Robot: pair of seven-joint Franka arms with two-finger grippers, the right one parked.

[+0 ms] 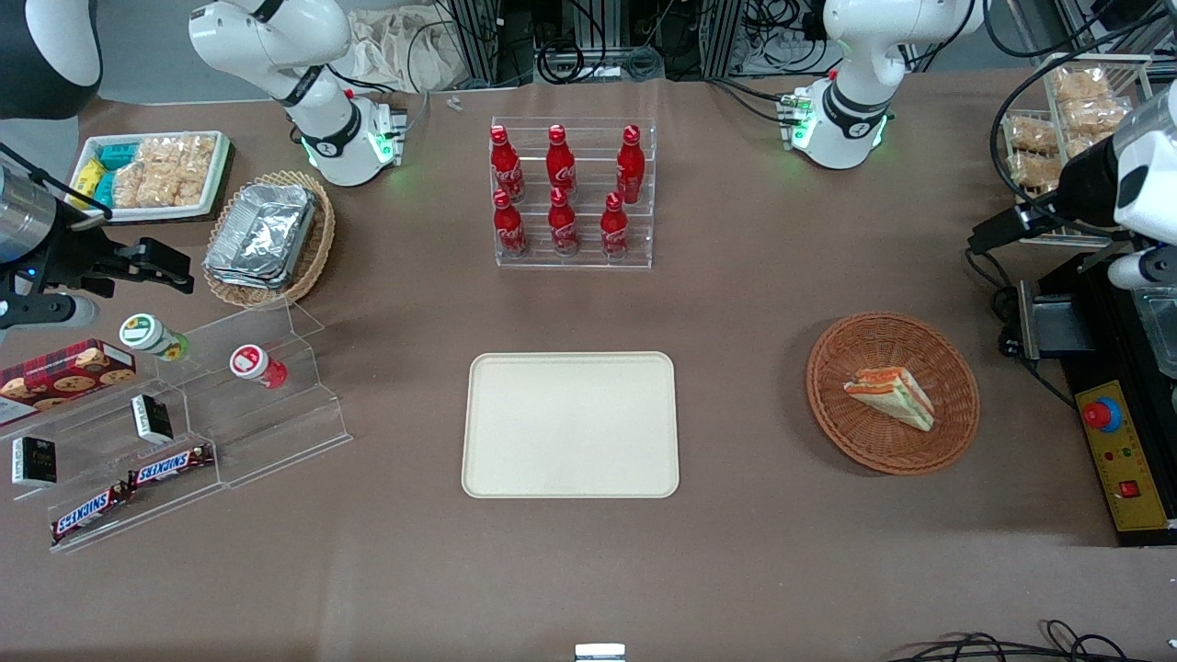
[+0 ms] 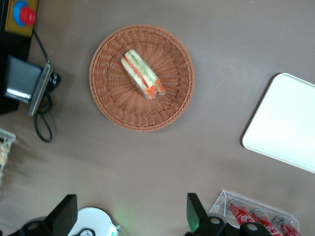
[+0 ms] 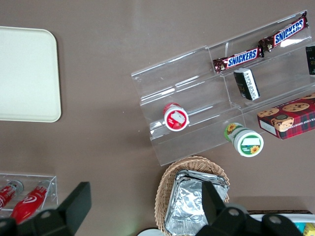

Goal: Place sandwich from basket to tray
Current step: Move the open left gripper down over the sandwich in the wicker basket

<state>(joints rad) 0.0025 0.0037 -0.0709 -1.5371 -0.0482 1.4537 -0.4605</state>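
Observation:
The sandwich [image 1: 890,397] [image 2: 142,74], a wrapped white wedge with orange and green layers, lies in the round reddish-brown basket [image 1: 883,345] [image 2: 113,93]. The cream tray [image 1: 570,425] [image 2: 288,123] [image 3: 24,73] lies flat at the table's middle with nothing on it, beside the basket toward the parked arm's end. My gripper [image 1: 991,236] [image 2: 131,214] hangs open high above the table at the working arm's end, farther from the front camera than the basket. Nothing is between its fingers [image 2: 195,211].
A clear rack of red bottles [image 1: 572,198] [image 2: 256,214] stands farther back than the tray. A black and yellow control box with a red button [image 1: 1117,450] [image 2: 19,14] sits beside the basket. A tan basket of foil containers [image 1: 267,239] and acrylic snack shelves [image 1: 184,432] are at the parked arm's end.

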